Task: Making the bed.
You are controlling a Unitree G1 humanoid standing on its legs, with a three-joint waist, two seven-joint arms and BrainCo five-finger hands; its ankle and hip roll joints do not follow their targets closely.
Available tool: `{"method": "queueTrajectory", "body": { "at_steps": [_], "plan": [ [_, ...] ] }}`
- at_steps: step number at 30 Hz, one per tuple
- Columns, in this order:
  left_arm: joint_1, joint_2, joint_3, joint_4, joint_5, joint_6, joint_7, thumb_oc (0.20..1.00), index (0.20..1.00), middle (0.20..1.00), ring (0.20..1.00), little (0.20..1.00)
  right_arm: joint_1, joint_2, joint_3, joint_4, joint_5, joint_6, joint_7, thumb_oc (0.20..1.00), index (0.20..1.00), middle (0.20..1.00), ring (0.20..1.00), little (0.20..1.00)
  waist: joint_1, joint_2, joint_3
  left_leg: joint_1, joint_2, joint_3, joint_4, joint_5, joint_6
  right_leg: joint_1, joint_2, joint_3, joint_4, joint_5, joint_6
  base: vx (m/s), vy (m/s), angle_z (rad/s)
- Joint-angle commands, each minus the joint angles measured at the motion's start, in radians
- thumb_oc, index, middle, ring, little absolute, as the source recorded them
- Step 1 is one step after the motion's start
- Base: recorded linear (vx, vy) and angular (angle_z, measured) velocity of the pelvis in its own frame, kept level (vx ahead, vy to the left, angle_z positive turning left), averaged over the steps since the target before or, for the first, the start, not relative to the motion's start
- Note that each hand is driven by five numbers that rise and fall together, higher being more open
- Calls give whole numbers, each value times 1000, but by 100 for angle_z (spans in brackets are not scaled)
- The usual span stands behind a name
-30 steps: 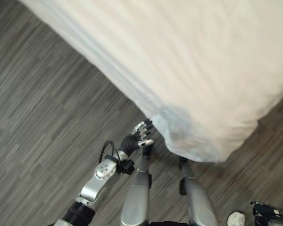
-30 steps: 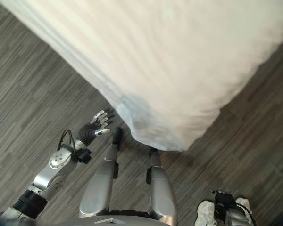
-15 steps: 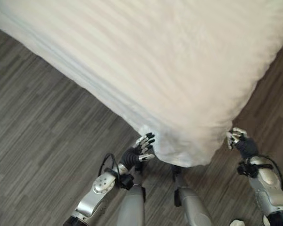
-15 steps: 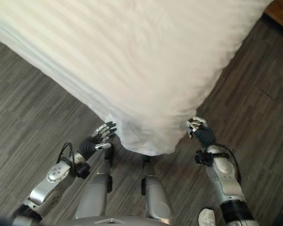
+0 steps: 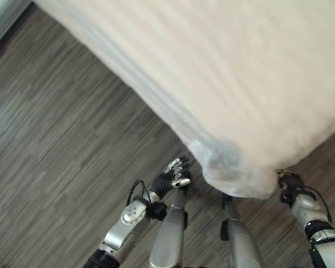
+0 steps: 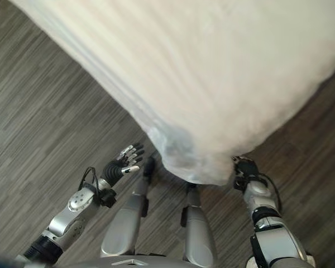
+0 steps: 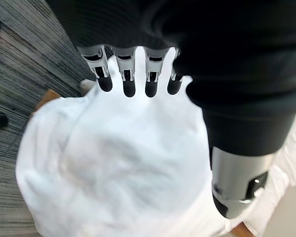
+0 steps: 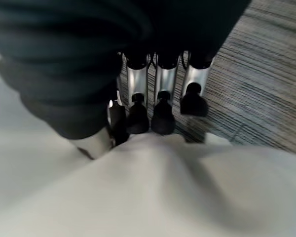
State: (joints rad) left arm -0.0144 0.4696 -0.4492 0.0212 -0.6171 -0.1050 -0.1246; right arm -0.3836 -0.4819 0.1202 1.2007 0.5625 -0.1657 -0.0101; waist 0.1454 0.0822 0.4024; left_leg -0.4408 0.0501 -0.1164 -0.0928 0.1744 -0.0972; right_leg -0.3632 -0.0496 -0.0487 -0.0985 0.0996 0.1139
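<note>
Right hand (image 6: 244, 169) fingers curled, tips pinching the hanging corner of the white rumpled fabric duvet (image 6: 223, 72); left hand (image 6: 123, 163) fingers spread, empty, just short of that corner; risk: the shallow fingertip pinch slips when the duvet is pulled.

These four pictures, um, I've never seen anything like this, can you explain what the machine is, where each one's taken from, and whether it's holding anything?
It is a two-legged humanoid robot standing on grey wood-look flooring at the corner of a bed covered by a white duvet. Two pictures come from cameras in its head, looking down. The other two come from cameras on its wrists, looking along its fingers. The left hand hangs open beside the corner, holding nothing. The right hand is at the duvet's edge, and its wrist view shows its fingers and thumb pinching a fold of the cloth.
</note>
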Motion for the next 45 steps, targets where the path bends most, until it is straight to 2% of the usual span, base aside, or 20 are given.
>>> {"method": "queueTrajectory", "body": {
  "at_steps": [1, 6, 9, 11, 15, 16, 18, 19, 20, 22, 24, 25, 27, 29, 32, 35, 37, 42, 44, 45],
  "plan": [
    [-44, 14, 24, -51, -6, -30, -18, 1000, 1000, 1000, 1000, 1000, 133, 19, 17, 8, -101, 57, 14, 200, 200, 200, 200, 200, -19, -70, -12, 94, -52, -9, 6, -63, 44, -27, -31, -4, 11, 77, 22, 31, 4, 11],
    [-46, 13, 41, -57, 6, -30, -20, 1000, 1000, 1000, 1000, 1000, 280, 48, -61, 52, -113, 70, 5, 200, 200, 200, 200, 200, -59, -88, -34, 119, -51, -2, 6, -77, 45, -8, -30, 4, 11, 67, 21, 39, 16, 4],
    [-48, 11, 57, -54, 9, -33, -16, 1000, 1000, 1000, 1000, 1000, 359, 56, -119, -4, -90, 59, -11, 200, 200, 200, 200, 200, -91, -110, -60, 144, -51, 12, 6, -88, 45, 10, -27, 14, 11, 63, 23, 61, 32, -5],
    [-42, 8, 78, -43, 16, -36, -3, 1000, 1000, 1000, 1000, 1000, 411, 51, -210, -121, -59, 17, -70, 200, 200, 200, 200, 200, -121, -128, -103, 189, -50, 26, 6, -104, 46, 46, -23, 25, 11, 54, 24, 121, 41, -20],
    [-28, 3, 101, -21, 17, -40, 23, 1000, 1000, 1000, 1000, 1000, 466, 52, -311, -282, -55, -22, -160, 200, 200, 200, 200, 200, -142, -140, -158, 252, -44, 41, 6, -125, 47, 106, -22, 27, 11, 38, 25, 110, 25, -26],
    [-15, -2, 129, -16, 18, -40, 38, 1000, 1000, 1000, 1000, 1000, 516, 50, -368, -432, -103, -35, -211, 200, 200, 200, 200, 200, -152, -144, -196, 300, -41, 47, 6, -137, 50, 148, -23, 28, 11, 29, 26, 196, 56, -8],
    [-4, 2, 150, -20, 25, -41, 41, 1000, 1000, 1000, 1000, 1000, 549, 51, -396, -532, -157, -29, -240, 200, 200, 200, 200, 200, -156, -142, -213, 329, -40, 49, 6, -146, 53, 175, -24, 29, 11, 22, 27, 132, 54, 0],
    [0, -5, 175, -10, 30, -48, 46, 1000, 1000, 1000, 1000, 1000, 565, 50, -436, -669, -214, -41, -265, 200, 200, 200, 200, 200, -172, -137, -252, 368, -39, 51, 6, -157, 57, 208, -25, 37, 11, 15, 27, 65, 64, -13],
    [0, -12, 181, -9, 32, -49, 47, 1000, 1000, 1000, 1000, 1000, 568, 64, -443, -772, -233, -45, -270, 200, 200, 200, 200, 200, -178, -136, -266, 385, -41, 54, 6, -153, 59, 223, -29, 39, 11, 20, 26, 98, 80, -16],
    [2, -21, 181, -3, 33, -48, 47, 1000, 1000, 1000, 1000, 1000, 569, 84, -444, -826, -227, -53, -260, 200, 200, 200, 200, 200, -181, -133, -279, 405, -43, 54, 6, -160, 61, 245, -32, 38, 11, 15, 26, 37, 36, -10],
    [1, -35, 179, -3, 40, -46, 47, 1000, 1000, 1000, 1000, 1000, 562, 104, -406, -915, -194, -67, -198, 209, 209, 209, 209, 209, -184, -130, -306, 430, -45, 52, 6, -166, 65, 274, -34, 38, 11, 9, 25, 19, 31, -4],
    [-6, -55, 165, 1, 41, -40, 40, 1000, 1000, 1000, 1000, 1000, 530, 118, -317, -1001, -173, -73, -132, 1000, 1000, 1000, 1000, 1000, -176, -127, -330, 450, -49, 49, 6, -169, 69, 297, -35, 35, 14, 1, 25, 24, 24, 7],
    [-4, -77, 157, 14, 46, -35, 42, 1000, 1000, 1000, 1000, 1000, 518, 147, -236, -1044, -166, -61, -96, 1000, 1000, 1000, 1000, 1000, -165, -124, -348, 469, -51, 46, 6, -171, 73, 318, -39, 29, 18, -7, 25, 4, 11, 4],
    [2, -81, 155, 14, 50, -32, 40, 1000, 1000, 1000, 1000, 1000, 531, 158, -217, -1065, -171, -56, -90, 1000, 1000, 1000, 1000, 1000, -162, -124, -355, 478, -52, 43, 6, -174, 74, 329, -41, 25, 16, -8, 25, 0, 0, 0],
    [15, -100, 146, 22, 74, -18, 56, 1000, 1000, 1000, 1000, 1000, 551, 186, -122, -1109, -149, -30, -32, 1000, 1000, 1000, 1000, 1000, -152, -123, -368, 498, -54, 32, 6, -177, 79, 353, -44, 15, 28, -19, 23, 10, 3, 11],
    [34, -105, 149, 28, 82, -17, 46, 1000, 1000, 1000, 1000, 1000, 577, 147, -57, -1168, -251, -8, 5, 1000, 1000, 1000, 1000, 1000, -144, -124, -370, 522, -55, 30, 6, -184, 87, 365, -48, 10, 51, -29, 25, 1, 26, 13],
    [55, -112, 170, 39, 86, -21, 46, 1000, 1000, 1000, 1000, 1000, 597, 150, -52, -1162, -264, 0, 9, 1000, 1000, 1000, 1000, 1000, -146, -121, -360, 549, -54, 47, 6, -192, 98, 363, -51, 26, 85, -29, 32, -24, 62, -1],
    [98, -108, 192, 29, 96, -12, 42, 1000, 1000, 1000, 1000, 1000, 665, 170, -107, -1165, -225, 6, -1, 1000, 1000, 1000, 1000, 1000, -162, -124, -347, 571, -57, 101, 6, -208, 101, 367, -53, 62, 54, 3, 58, -46, 61, -35],
    [94, -94, 195, 27, 108, -16, 42, 1000, 1000, 1000, 1000, 1000, 657, 170, -123, -1180, -223, 5, -13, 1000, 1000, 1000, 1000, 1000, -176, -130, -318, 546, -59, 154, 6, -201, 103, 293, -48, 102, 68, 80, 93, -285, 9, -47],
    [77, -88, 188, 34, 112, -20, 44, 1000, 1000, 1000, 1000, 1000, 645, 166, -121, -1171, -226, 3, -18, 1000, 1000, 1000, 1000, 1000, -181, -128, -300, 524, -55, 169, 6, -188, 105, 260, -44, 113, 89, 86, 104, -414, 16, -77]
  ]
}}
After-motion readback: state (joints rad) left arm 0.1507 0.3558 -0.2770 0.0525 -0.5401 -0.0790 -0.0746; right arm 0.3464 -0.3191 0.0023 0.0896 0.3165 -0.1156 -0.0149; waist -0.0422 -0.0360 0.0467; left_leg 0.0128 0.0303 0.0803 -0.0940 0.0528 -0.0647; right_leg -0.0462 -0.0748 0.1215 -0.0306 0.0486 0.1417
